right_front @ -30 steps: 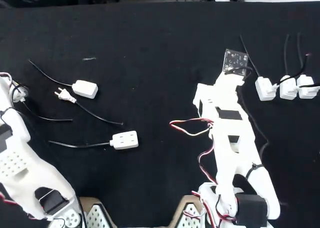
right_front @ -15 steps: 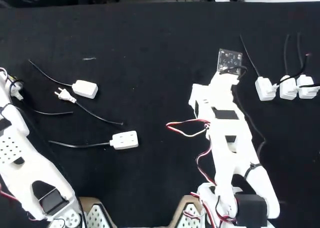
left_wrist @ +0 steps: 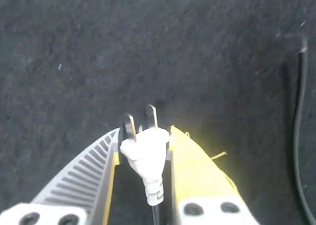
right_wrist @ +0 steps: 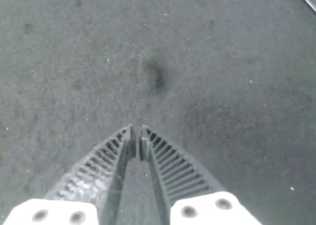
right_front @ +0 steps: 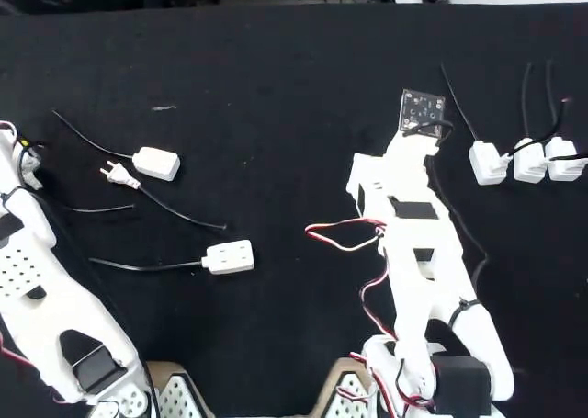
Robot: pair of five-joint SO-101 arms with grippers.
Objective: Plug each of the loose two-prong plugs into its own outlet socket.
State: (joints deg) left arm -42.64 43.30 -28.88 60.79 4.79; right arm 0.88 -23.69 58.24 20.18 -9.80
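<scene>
left gripper (left_wrist: pixel 144 132) clamping a white 2-prong plug (left_wrist: pixel 146 155) at the left edge of the table (right_front: pixel 276 78), right gripper (right_wrist: pixel 136 138) closed, empty

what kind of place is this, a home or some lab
Most likely a robotics lab or test bench: a table draped in black cloth, a left arm and a right arm mounted at its near edge, and an outlet socket and a loose plug laid out for practice.
</scene>
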